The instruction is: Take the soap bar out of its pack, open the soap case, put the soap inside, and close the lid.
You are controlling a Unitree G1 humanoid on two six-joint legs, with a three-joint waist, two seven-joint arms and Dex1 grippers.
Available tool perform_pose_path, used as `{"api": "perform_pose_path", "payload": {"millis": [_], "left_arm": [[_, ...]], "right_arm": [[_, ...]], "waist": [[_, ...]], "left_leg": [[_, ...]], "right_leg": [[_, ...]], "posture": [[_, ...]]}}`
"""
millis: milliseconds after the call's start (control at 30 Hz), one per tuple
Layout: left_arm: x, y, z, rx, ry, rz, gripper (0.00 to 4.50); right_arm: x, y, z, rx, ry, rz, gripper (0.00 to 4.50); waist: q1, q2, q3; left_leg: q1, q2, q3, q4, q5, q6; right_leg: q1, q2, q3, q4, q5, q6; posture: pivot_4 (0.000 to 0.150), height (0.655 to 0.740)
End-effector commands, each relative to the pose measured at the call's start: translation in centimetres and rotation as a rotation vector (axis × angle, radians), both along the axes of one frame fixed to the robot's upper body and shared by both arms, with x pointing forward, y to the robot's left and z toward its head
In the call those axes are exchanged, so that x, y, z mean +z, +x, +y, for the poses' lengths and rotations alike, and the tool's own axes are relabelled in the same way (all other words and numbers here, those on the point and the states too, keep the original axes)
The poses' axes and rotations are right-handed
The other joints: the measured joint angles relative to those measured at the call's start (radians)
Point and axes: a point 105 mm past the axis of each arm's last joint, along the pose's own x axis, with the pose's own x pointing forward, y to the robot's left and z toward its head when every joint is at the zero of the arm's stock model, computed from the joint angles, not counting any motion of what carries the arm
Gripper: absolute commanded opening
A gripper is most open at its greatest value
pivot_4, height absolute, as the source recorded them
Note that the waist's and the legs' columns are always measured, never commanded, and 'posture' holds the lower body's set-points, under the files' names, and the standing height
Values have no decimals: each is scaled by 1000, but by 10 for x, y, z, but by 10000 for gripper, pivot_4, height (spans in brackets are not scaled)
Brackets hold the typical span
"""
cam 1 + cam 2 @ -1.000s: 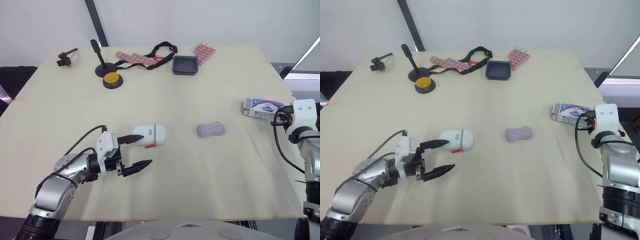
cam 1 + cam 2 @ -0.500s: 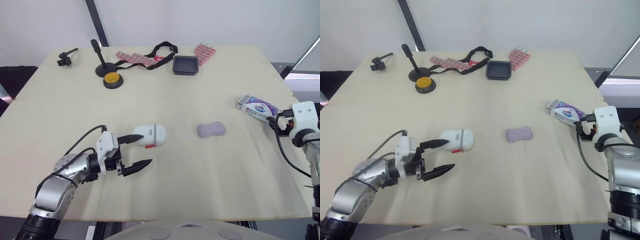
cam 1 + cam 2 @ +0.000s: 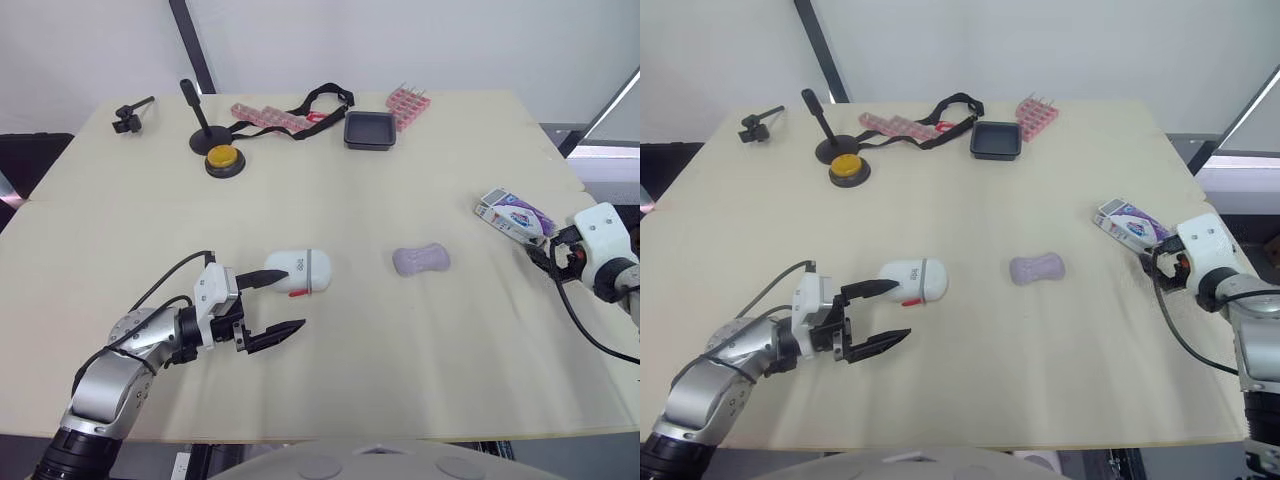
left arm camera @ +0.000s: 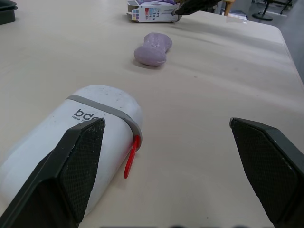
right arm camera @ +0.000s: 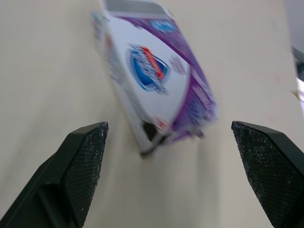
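The purple soap bar (image 3: 421,260) lies bare on the table, right of centre. Left of it, on its side with the lid shut, is the white soap case (image 3: 299,270) with a grey band and red latch. My left gripper (image 3: 290,298) is open at the case's near end, one finger (image 4: 71,166) close beside the case. The white and purple soap pack (image 3: 510,215) lies flat near the table's right edge. My right gripper (image 5: 168,126) is open just short of the pack, holding nothing.
At the far side stand a black tray (image 3: 370,130), a pink block (image 3: 408,103), pink strips (image 3: 270,117) with a black strap (image 3: 320,100), a yellow button (image 3: 224,158), a black stand (image 3: 203,125) and a small black clip (image 3: 130,115). The table's right edge runs close to the pack.
My right gripper opened and let go of the soap pack, which settled on the table; the gripper then drew back a little. The left arm stayed still.
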Motion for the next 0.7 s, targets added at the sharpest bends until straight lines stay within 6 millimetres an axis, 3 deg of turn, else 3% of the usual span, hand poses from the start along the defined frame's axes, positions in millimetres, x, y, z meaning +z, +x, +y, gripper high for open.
{"api": "perform_pose_path", "payload": {"millis": [33,167,367,500,700], "left_arm": [[7,2,-1,-7,-5,-29,45000],[9,6,1,-4,3,-42,45000],[10,16,6,-52,70,-88,45000],[11,27,10,-88,124,-123,45000],[14,45,15,-152,201,-142,45000]], "right_arm": [[46,4,7,163,24,-209,44743],[73,-6,45,468,150,-291,44743],[57,-41,103,869,243,-148,44743],[35,-60,120,1013,226,-63,44743],[18,-76,123,1067,248,-28,44743]], "waist": [[0,0,0],[-1,0,0],[3,-1,0],[7,-1,0],[10,-1,0]], "left_leg": [[0,0,0,0,0,0],[0,0,0,0,0,1],[-1,1,0,1,0,2],[-1,0,-1,2,0,3],[-3,0,-1,3,-1,4]], "right_leg": [[0,-1,0,0,0,0],[0,-2,-1,0,0,0],[0,-2,-4,0,0,-1],[0,-3,-4,0,0,-1],[-1,-4,-5,1,0,-1]], "posture": [[1500,7291],[1500,7291],[1500,7291],[1500,7291],[1500,7291]]}}
